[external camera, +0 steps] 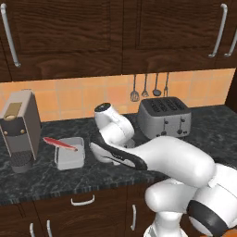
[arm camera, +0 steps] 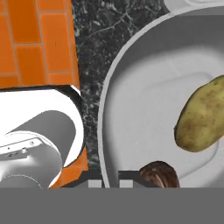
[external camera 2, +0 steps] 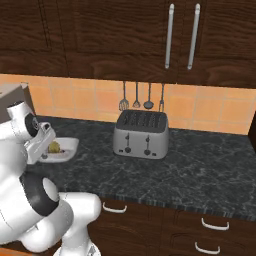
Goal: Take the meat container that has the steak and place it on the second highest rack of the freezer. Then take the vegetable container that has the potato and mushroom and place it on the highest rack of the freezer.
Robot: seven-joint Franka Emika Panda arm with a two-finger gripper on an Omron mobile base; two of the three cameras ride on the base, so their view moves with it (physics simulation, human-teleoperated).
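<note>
Close under the hand camera, shallow light-grey rounded-square vegetable container (arm camera: 144, 109) sits on dark speckled stone counter (external camera: 41, 178), with small dark-brown mushroom (arm camera: 158, 174) at its near edge and yellow-brown oval potato (arm camera: 202, 117) to the right. Gripper (arm camera: 110, 183) is clamped tight on the container's near rim, fingertips (arm camera: 94, 183) barely poking up.

Left to right along the counter: grey boxy coffee machine (external camera: 19, 128), grey straight-walled rectangular tub (external camera: 70, 153) with thin bright-red steak (external camera: 59, 143) lying across its top, then the white arm, then silver four-slot toaster (external camera: 165, 116).

Judged step: grasp on the vegetable container just made, though the steak tub is not yet in any freezer. Next move calls for a level lift so nothing rolls out.

Bowl mostly hidden behind the arm in base views; its far edge is cut off up close; rim contact is hard to confirm.
</note>
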